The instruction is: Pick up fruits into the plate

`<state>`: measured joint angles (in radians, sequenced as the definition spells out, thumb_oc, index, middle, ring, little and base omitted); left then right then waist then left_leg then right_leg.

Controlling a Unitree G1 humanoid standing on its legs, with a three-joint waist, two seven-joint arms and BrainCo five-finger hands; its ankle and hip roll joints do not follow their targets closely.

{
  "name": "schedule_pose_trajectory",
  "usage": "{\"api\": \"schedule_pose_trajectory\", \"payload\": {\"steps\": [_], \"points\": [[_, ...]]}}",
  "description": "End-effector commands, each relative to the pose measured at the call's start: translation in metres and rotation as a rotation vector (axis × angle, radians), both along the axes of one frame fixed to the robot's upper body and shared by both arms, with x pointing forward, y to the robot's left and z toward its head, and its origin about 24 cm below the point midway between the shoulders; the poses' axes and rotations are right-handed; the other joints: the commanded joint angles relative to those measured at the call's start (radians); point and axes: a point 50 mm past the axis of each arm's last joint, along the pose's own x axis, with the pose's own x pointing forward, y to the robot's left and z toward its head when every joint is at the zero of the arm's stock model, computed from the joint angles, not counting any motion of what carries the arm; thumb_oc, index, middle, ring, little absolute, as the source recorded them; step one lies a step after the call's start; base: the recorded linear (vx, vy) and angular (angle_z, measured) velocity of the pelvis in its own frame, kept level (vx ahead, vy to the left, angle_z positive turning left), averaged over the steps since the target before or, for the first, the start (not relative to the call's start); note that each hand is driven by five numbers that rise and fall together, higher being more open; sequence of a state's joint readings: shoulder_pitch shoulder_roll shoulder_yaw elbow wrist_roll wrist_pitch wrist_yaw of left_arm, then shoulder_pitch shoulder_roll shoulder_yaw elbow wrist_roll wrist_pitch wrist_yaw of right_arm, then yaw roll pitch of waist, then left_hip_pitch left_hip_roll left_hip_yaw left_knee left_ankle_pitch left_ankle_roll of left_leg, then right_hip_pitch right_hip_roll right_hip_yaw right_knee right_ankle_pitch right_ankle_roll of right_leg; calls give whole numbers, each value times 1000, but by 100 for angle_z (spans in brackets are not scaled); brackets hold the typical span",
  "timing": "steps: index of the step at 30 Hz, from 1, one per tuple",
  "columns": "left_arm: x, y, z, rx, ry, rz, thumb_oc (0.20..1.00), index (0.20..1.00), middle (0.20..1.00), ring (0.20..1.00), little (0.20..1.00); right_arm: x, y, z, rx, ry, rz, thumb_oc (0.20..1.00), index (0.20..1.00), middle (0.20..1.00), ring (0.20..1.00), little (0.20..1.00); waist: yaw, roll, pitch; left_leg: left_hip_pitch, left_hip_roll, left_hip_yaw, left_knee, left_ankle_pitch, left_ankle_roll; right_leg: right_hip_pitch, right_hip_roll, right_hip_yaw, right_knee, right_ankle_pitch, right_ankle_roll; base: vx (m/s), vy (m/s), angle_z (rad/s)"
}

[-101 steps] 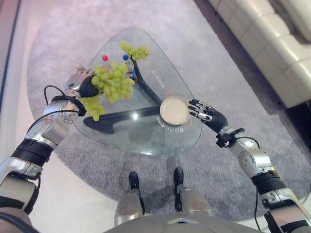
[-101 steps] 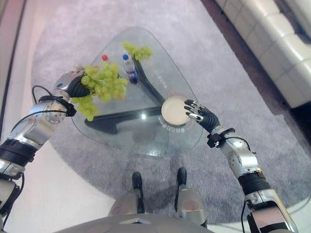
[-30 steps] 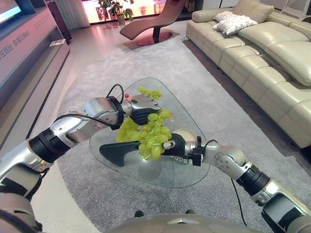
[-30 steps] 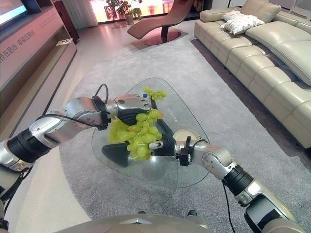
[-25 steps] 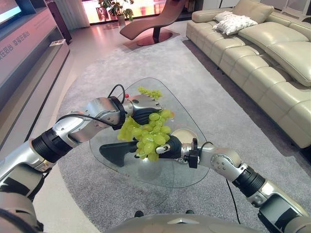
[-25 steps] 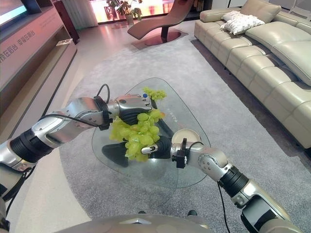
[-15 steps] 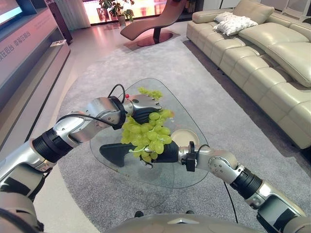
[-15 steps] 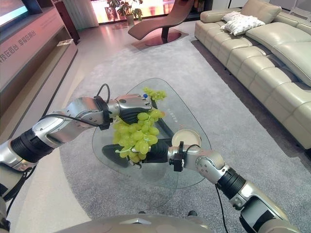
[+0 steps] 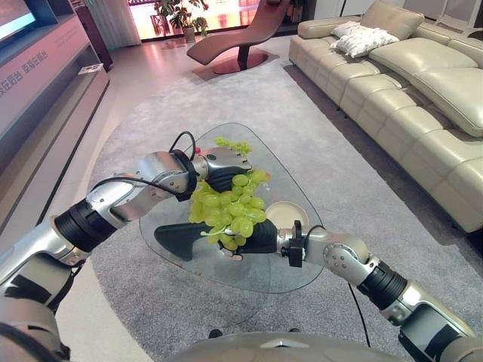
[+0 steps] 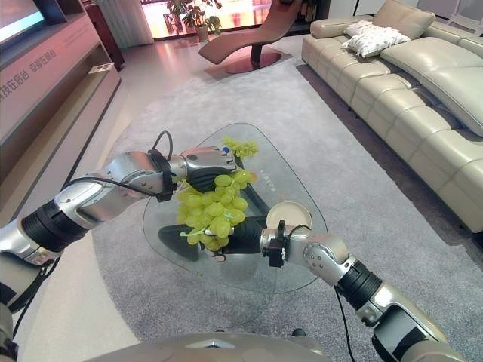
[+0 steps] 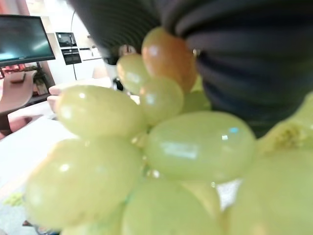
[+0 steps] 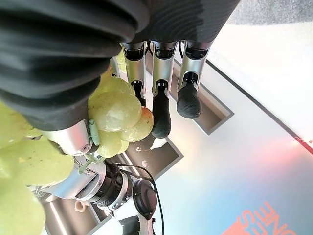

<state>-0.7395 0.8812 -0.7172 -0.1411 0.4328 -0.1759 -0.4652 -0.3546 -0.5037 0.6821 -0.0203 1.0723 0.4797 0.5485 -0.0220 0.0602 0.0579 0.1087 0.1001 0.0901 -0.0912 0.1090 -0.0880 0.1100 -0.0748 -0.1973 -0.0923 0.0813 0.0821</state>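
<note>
My left hand [image 9: 217, 167] is shut on a large bunch of green grapes [image 9: 226, 211], held above the middle of the glass table [image 9: 253, 273]. Up close the bunch [image 11: 146, 161] hangs right under the hand's dark cover [image 11: 244, 58]. My right hand [image 9: 256, 240] lies palm up beneath the bunch, mostly closed, with grapes [image 12: 115, 110] resting against it. The round cream plate [image 9: 287, 215] sits on the table just right of both hands, with nothing on it. A second, smaller grape bunch [image 9: 234, 145] lies at the table's far tip.
A small bottle with a blue cap [image 10: 224, 149] and a red object [image 9: 198, 150] stand by the far bunch. A dark base [image 9: 172, 235] shows under the glass. A cream sofa [image 9: 407, 98] runs along the right and a low cabinet [image 9: 38, 83] along the left.
Over the last second my right hand closed under the hanging bunch, which now rests on it. Since the oldest frames the camera tipped up and the bunch came to mid-table.
</note>
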Motion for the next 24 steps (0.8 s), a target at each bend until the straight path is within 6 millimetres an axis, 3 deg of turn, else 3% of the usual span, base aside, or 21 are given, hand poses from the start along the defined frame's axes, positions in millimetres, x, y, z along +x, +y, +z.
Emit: {"api": "schedule_pose_trajectory", "payload": {"steps": [1,8,13,16,24], "points": [[12,5,21,-143,-44,58,1000,1000,1000,1000,1000,12,12,36,138,-155,-29,200,200,200,200,200,17,-71,2,36,-83,13,4,-90,41,33,-25,-17,5,-12,41,0,0,0],[11,46,-11,-260,69,250,1000,1000,1000,1000,1000,24,-45,24,-55,-270,-172,200,200,200,200,200,18,-80,11,35,-79,15,4,-89,41,32,-25,-14,5,-7,41,0,0,0],[3,90,-54,-387,167,490,1000,1000,1000,1000,1000,27,-102,10,-255,-338,-292,200,200,200,200,200,21,-92,21,34,-75,17,4,-87,42,30,-25,-11,5,0,42,17,-4,-4],[-11,119,-86,-462,253,649,1000,1000,1000,1000,1000,27,-137,5,-369,-379,-387,200,200,200,200,200,29,-99,29,32,-71,19,4,-85,39,28,-25,-15,5,3,41,31,-9,-4],[-39,156,-145,-629,447,962,1000,1000,1000,1000,1000,29,-178,-3,-514,-383,-535,200,200,200,200,200,51,-108,48,30,-68,11,4,-86,37,30,-27,-29,5,3,37,22,-8,2]]}}
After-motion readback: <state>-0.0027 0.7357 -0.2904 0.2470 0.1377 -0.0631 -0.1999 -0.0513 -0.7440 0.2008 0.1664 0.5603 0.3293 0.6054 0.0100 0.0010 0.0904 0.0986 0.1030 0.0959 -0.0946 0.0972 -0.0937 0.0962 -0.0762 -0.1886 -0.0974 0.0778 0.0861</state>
